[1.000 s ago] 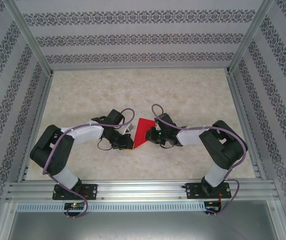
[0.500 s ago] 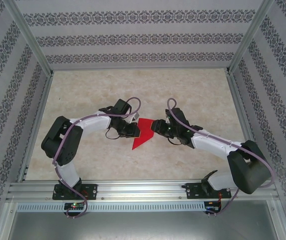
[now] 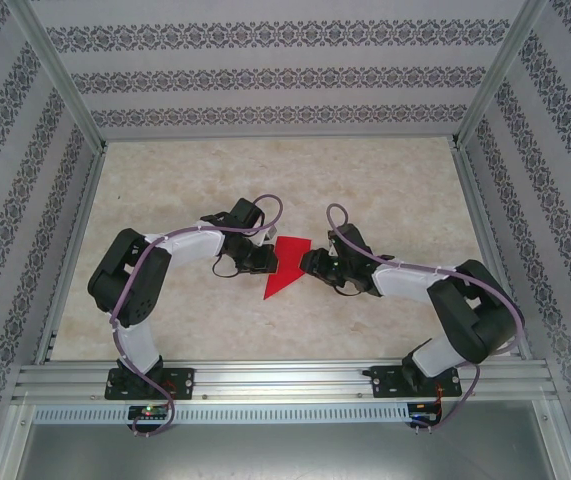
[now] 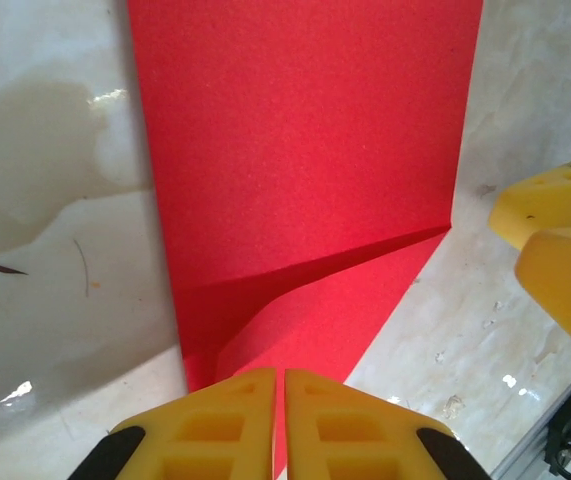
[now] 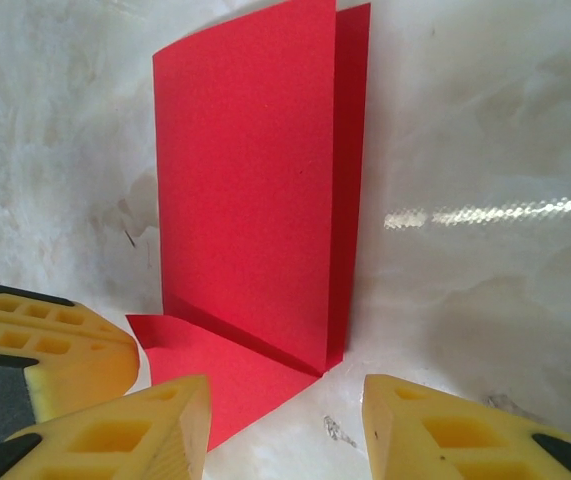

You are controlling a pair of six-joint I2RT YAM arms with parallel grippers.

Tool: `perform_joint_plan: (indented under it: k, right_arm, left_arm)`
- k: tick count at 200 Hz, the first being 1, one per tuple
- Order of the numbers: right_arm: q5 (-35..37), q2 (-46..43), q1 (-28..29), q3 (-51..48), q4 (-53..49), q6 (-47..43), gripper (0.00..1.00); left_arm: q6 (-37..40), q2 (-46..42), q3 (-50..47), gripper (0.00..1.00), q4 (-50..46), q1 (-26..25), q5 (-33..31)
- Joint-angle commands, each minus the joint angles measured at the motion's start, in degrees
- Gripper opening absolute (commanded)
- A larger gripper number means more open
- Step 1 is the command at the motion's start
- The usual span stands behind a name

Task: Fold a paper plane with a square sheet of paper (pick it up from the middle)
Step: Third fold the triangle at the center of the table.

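The red sheet of paper (image 3: 283, 268) lies partly folded at the table's middle, narrowing to a point toward the near edge. In the left wrist view the paper (image 4: 305, 150) shows a diagonal crease and a raised flap. My left gripper (image 3: 267, 263) meets it from the left, and the yellow fingertips of that gripper (image 4: 280, 375) are shut on its edge, with red showing in the slit. My right gripper (image 3: 309, 264) stands at the paper's right side. In the right wrist view this gripper (image 5: 285, 395) is open, the paper (image 5: 245, 200) just ahead of it and one corner flap between the fingers.
The marble-patterned table (image 3: 385, 190) is walled by patterned panels and an aluminium frame, with a rail (image 3: 285, 380) along the near edge. The right gripper's yellow fingers (image 4: 555, 225) show at the right of the left wrist view.
Both arms changed pose: the left elbow drew in, the right elbow swung out right and partly back. The paper stayed in about the same place and shape. Both grippers stay at its sides.
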Motion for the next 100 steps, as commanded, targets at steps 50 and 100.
perform_joint_plan:
  k: [50,100]
  right_arm:
    - [-2.9,4.7,1.4,2.7,4.8,1.3,0.44]
    - [-4.1,6.1,1.8,3.9,6.1,1.1,0.41]
  left_arm:
    - [1.3,1.9,0.9,0.11,-0.5,0.5,-1.4]
    - [1.5,2.7,0.9,0.1,-0.5,0.5,-1.7]
